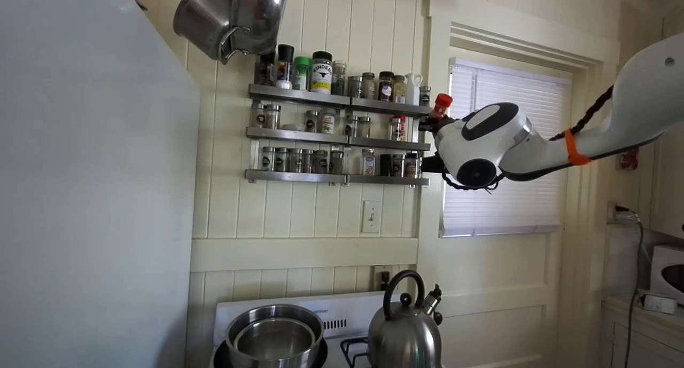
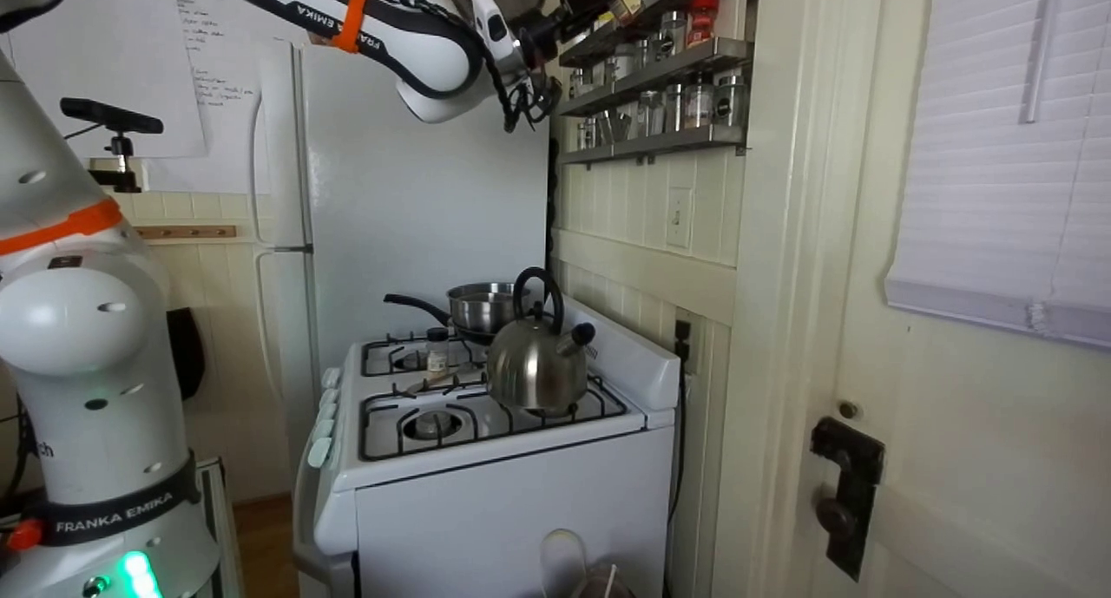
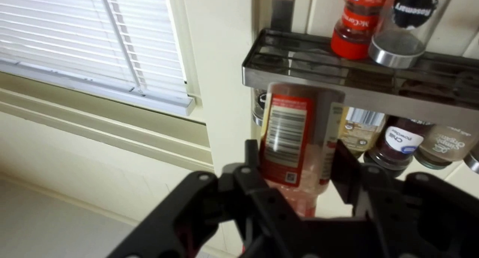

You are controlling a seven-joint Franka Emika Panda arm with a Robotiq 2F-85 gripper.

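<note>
The black two-fingered gripper [image 3: 295, 158] is closed on a clear spice bottle with a red cap and a barcode label [image 3: 287, 117], one finger against each side. The bottle is held off any support that can be seen, cap uppermost and tilted slightly, level with the end of the brushed-metal top shelf [image 3: 411, 101]; whether its base touches the shelf's lip cannot be told.

The step in hand, I judge, is handling the gripped bottle at this shelf end. The next move calls for steady pressure, an upright bottle, and care around the lip and the jars behind it.

Just beyond the gripper, a dark jar with a white chili powder label [image 3: 400, 141] stands on that shelf. Lower than the gripper are a red McCormick spice bottle [image 3: 359, 22] and, beside it, a clear jar with a silver lid and a black Rosemary label [image 3: 415, 9]. To the gripper's right hangs a white slatted blind [image 1: 513, 213].

The wrist view, which stands upside down, gives the barcode and both fingers clearly but hides most of the cap; an exterior view shows the cap plainly. Well below the gripper, and missing from the wrist view, a brushed-steel kettle with a black handle [image 2: 534, 368] appears in both exterior views. In an exterior view a small clear jar with a black lid [image 2: 437, 357] also stands on the white gas stove [image 2: 512, 511].
</note>
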